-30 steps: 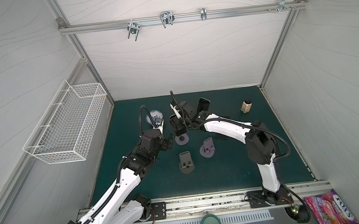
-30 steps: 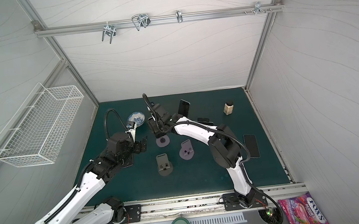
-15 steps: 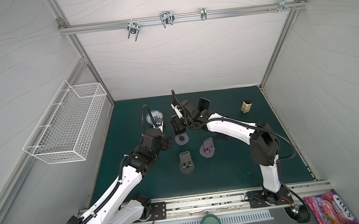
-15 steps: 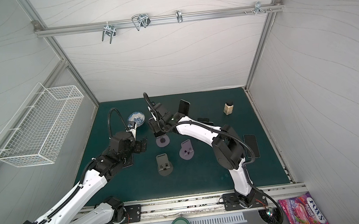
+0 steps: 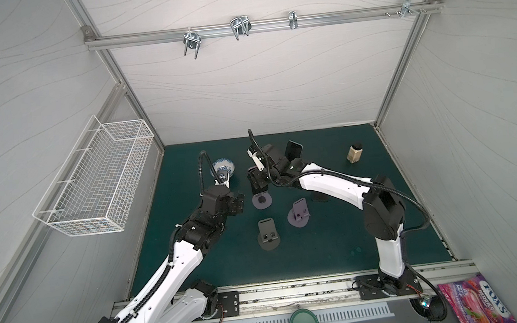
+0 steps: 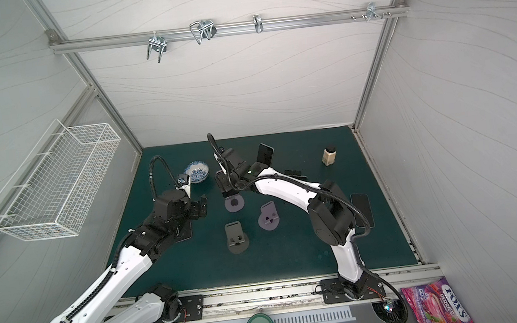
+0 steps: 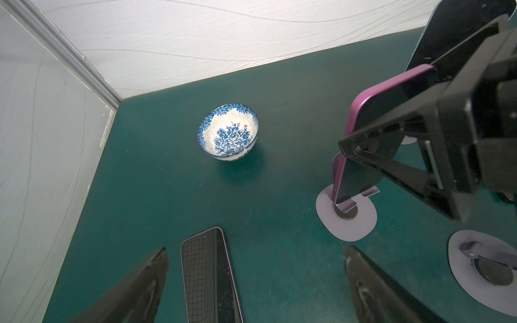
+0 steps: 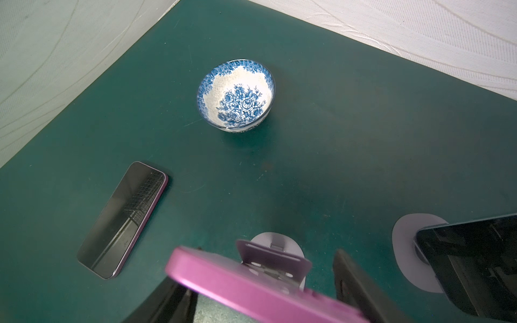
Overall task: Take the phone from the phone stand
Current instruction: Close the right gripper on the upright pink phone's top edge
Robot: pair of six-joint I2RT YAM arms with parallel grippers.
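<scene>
The purple phone (image 7: 372, 112) leans on its phone stand (image 7: 347, 221), with its bottom edge in the little lip. My right gripper (image 8: 260, 282) has a finger on each side of the phone and is partly closed. I cannot tell if it is squeezing yet. My left gripper (image 7: 256, 249) is wide open and holds nothing. It hangs above a flat phone (image 7: 208, 276) on the mat.

I think two things could go wrong. If I pull sideways, the lip may catch the phone, and the light stand may tip or come up too. If my grip is loose, the smooth phone may slip and fall, maybe near the blue bowl (image 7: 228, 132).

The green mat (image 5: 325, 253) looks flat and a bit soft. A grey stand (image 5: 268, 233) sits close by. White walls close in all around, with a wire basket (image 5: 95, 179) on one.
</scene>
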